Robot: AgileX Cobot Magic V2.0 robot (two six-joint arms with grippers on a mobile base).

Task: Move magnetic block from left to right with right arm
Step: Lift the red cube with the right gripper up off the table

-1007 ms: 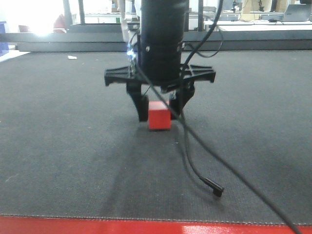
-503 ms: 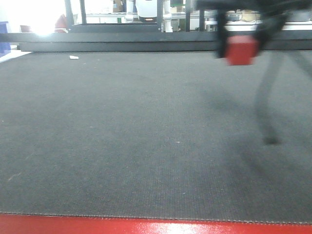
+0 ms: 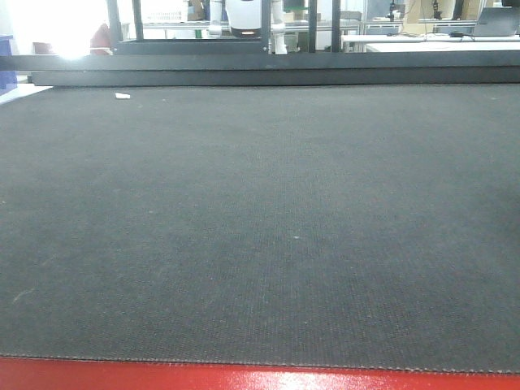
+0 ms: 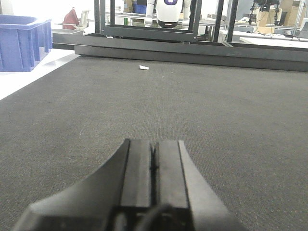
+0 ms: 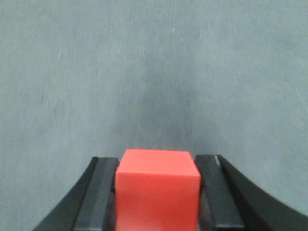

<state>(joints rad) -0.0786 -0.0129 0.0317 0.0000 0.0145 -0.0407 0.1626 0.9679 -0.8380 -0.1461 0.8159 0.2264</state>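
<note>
In the right wrist view a bright red cube, the magnetic block, sits clamped between the two black jaws of my right gripper, which is shut on it and held above the dark mat. Neither the block nor the right arm shows in the front view. My left gripper is shut with its jaws pressed together and nothing between them, well above the mat.
A dark grey mat covers the table, with a red strip along its near edge. A small white scrap lies near the far edge. A blue bin stands off the mat at far left, and a dark frame rail runs along the back.
The right gripper lifted the block off the mat, carried it up and to the right, and has left the front view entirely.
</note>
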